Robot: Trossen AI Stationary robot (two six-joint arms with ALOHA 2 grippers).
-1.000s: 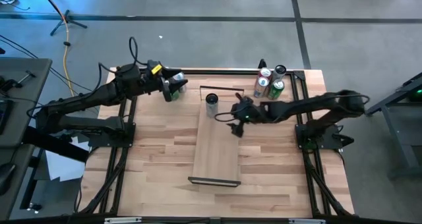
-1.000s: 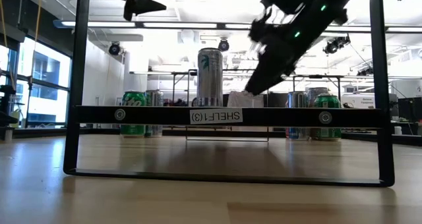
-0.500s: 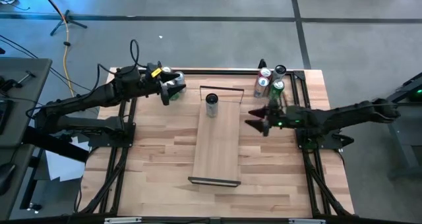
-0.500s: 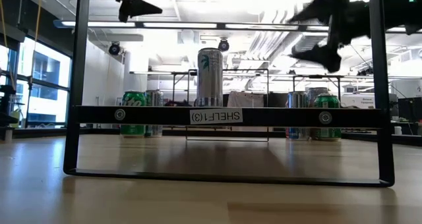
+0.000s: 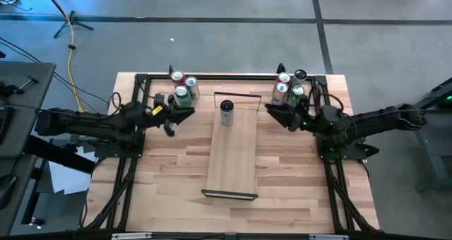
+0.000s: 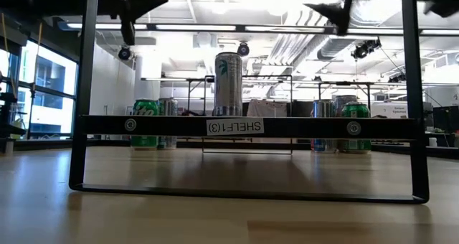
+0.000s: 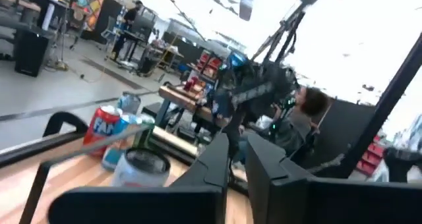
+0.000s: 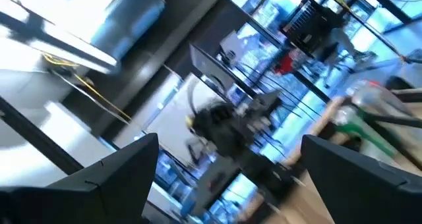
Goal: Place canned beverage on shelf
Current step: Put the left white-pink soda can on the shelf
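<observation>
A tall silver can stands upright on its base at the far end of the shelf, a pale board with dark end frames; the low view shows the can above the frame's label. My left gripper hovers left of the shelf, shut and empty, with its fingers nearly together in the left wrist view. My right gripper hovers right of the shelf, open, with a wide empty gap in the right wrist view. Both are clear of the can.
A cluster of cans stands at the table's back left and another at the back right, close behind each gripper. Dark frame rails run along the table's edges. The near half of the shelf board is bare.
My left gripper has drawn back from over the back-left cans toward the near-left, sunk, and shut on nothing. My right gripper has pulled away from beside the shelved can toward the table's right, risen and rolled, and is still open. The can has stayed upright on the shelf.
</observation>
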